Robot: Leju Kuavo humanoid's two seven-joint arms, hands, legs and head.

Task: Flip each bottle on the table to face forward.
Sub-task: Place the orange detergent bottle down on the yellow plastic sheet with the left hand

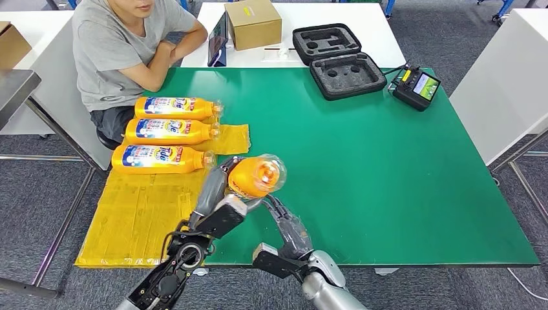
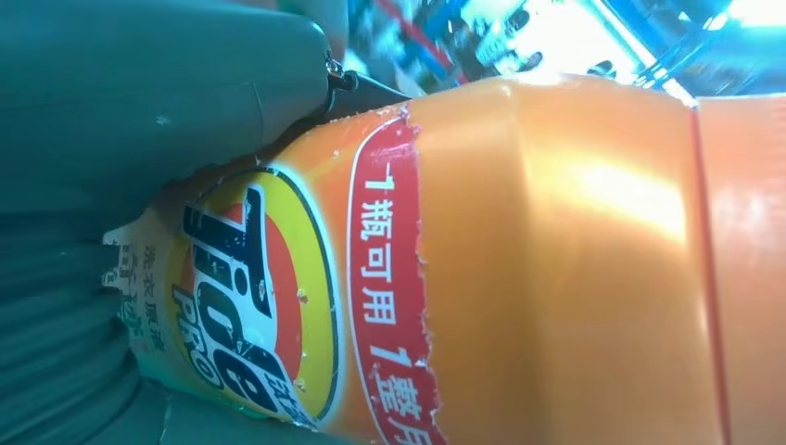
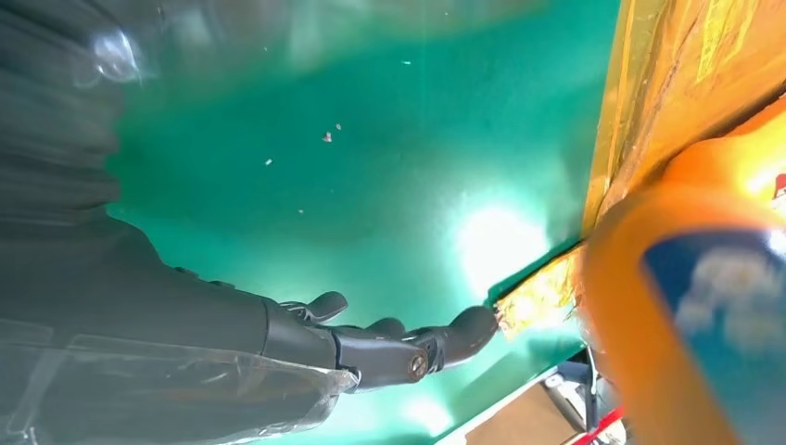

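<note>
My left hand (image 1: 216, 194) grips an orange Tide bottle (image 1: 255, 175) and holds it above the green table (image 1: 388, 168), its clear cap end pointing up toward the head view. In the left wrist view the bottle's Tide label (image 2: 250, 297) lies against the grey hand (image 2: 139, 93). My right hand (image 1: 284, 226) is just below and right of the bottle with its fingers (image 3: 399, 348) stretched out and nothing in them; the bottle (image 3: 686, 306) shows a little beyond them. Three more Tide bottles (image 1: 171, 132) lie side by side, labels up, on the yellow sheet (image 1: 142, 213).
A person (image 1: 123, 45) sits at the table's far left corner with arms folded on it. At the back stand a cardboard box (image 1: 253, 22), an open black foam case (image 1: 336, 58) and a remote controller (image 1: 417, 87). White tables flank the right side.
</note>
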